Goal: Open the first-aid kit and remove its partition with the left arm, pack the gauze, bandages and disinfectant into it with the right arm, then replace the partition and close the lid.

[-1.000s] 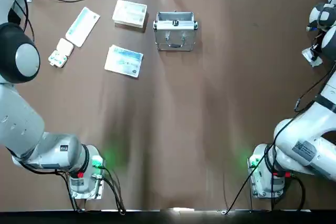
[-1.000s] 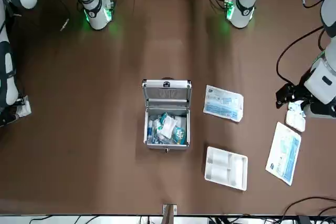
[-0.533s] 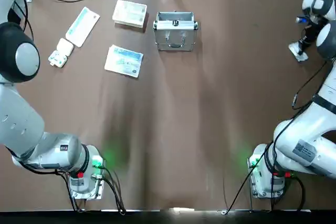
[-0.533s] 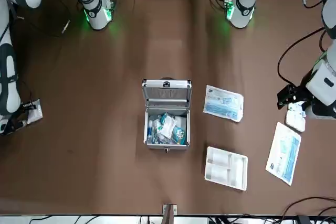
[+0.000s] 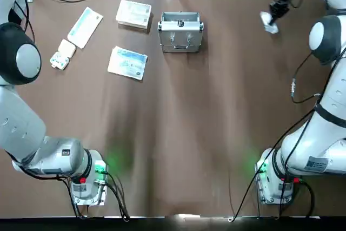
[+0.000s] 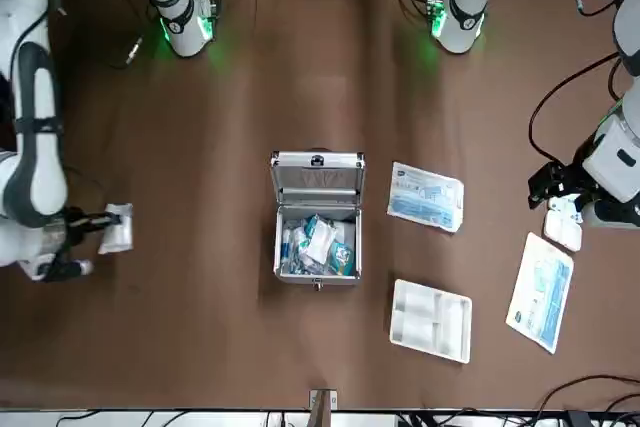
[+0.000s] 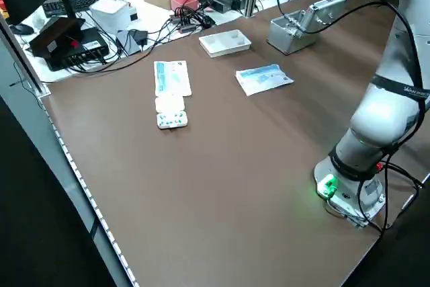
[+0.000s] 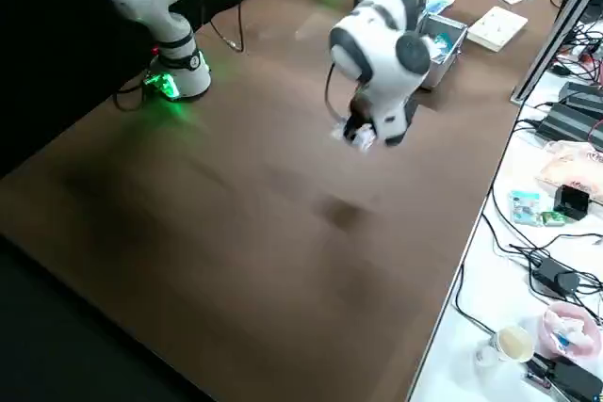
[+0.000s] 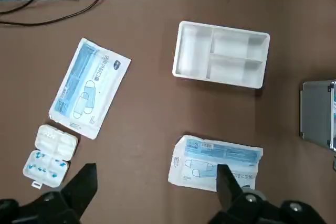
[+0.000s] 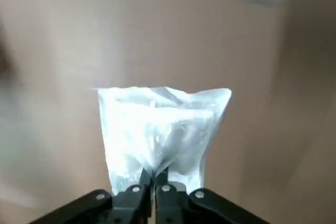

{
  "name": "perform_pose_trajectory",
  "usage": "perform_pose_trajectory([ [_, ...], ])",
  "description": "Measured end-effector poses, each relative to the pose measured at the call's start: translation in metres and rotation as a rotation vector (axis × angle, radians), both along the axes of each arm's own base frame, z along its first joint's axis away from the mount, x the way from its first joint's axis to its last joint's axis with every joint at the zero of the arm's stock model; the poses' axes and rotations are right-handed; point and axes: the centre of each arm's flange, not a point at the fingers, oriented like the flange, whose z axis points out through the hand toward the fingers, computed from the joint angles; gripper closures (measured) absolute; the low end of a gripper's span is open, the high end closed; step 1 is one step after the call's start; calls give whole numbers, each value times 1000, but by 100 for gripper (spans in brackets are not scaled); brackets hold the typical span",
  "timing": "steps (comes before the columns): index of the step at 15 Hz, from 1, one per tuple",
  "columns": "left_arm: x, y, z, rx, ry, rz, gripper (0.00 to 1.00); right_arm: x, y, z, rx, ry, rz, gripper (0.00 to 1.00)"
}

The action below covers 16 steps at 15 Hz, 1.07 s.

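While left gripper [image 9: 157, 219] hangs open, right gripper [image 10: 154, 182], jaws pinching clear packet [image 10: 160, 129], has moved toward case [image 6: 317, 217].

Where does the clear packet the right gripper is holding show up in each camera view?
Top: packet far right, right of the case.
Front: mid-left, left of the case.
Left side: not in it.
Right side: centre, under the arm.
Left wrist: not in it.
Right wrist: centre, pinched by the right gripper.
Shared landmark: the case.
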Motion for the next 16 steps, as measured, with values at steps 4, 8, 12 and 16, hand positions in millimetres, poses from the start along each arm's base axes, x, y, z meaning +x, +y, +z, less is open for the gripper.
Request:
perform_pose_trajectory([
  [4, 4, -1, -8, -1, 8, -1, 0, 4, 139, 9, 53, 22, -50, 95],
  [8, 9, -2, -15, -3, 3, -2, 0, 3, 262, 20, 106, -60, -147, 95],
  [12, 15, -2, -24, -5, -2, -3, 0, -20, 402, 26, 146, -198, -285, 95],
  [16, 19, 0, -33, -6, 3, 1, 0, -41, 466, 8, 165, -262, -342, 95],
])
